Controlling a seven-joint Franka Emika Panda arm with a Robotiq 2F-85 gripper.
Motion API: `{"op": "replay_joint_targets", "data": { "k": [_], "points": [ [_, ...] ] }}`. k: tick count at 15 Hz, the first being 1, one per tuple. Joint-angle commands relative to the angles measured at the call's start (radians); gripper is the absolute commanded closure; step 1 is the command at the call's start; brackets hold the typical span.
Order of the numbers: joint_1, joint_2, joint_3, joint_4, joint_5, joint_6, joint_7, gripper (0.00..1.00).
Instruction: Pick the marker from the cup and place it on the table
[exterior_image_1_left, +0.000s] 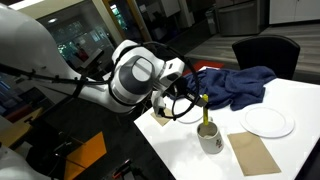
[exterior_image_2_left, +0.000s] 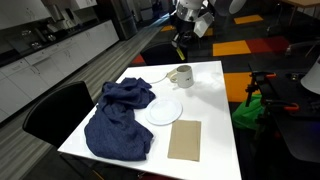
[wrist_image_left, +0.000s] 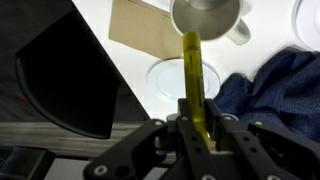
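Note:
My gripper (wrist_image_left: 195, 130) is shut on the thin yellow marker (wrist_image_left: 192, 75), which stands upright. The marker's far end is clear above the mouth of the whitish-grey cup (wrist_image_left: 206, 18). In an exterior view the gripper (exterior_image_1_left: 198, 99) hangs just above the cup (exterior_image_1_left: 210, 139), with the marker (exterior_image_1_left: 205, 110) between them and its lower tip above the cup's rim. In an exterior view the gripper (exterior_image_2_left: 184, 42) is above the cup (exterior_image_2_left: 182, 76), which stands near the far end of the white table (exterior_image_2_left: 225, 110). The marker can be seen there.
A crumpled blue cloth (exterior_image_1_left: 236, 85) (exterior_image_2_left: 120, 120) covers part of the table. A white plate (exterior_image_1_left: 268, 122) (exterior_image_2_left: 165, 110) and a tan mat (exterior_image_1_left: 252, 152) (exterior_image_2_left: 185, 140) lie near the cup. A second tan mat (exterior_image_1_left: 160, 118) lies under the arm. A black chair (exterior_image_2_left: 55, 110) stands at the table's edge.

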Motion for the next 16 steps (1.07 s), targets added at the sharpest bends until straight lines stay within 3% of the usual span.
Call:
{"op": "replay_joint_targets", "data": {
  "k": [1,4,8,16],
  "points": [
    [0.034,-0.156,0.020,-0.030,-0.175,-0.074,0.127,0.95],
    [0.055,-0.212,0.072,-0.049,-0.175,-0.093,0.113,0.95],
    [0.106,-0.216,0.125,-0.066,-0.073,-0.085,0.063,0.95],
    [0.232,-0.158,0.162,-0.021,0.289,-0.167,-0.069,0.95]
  ]
}}
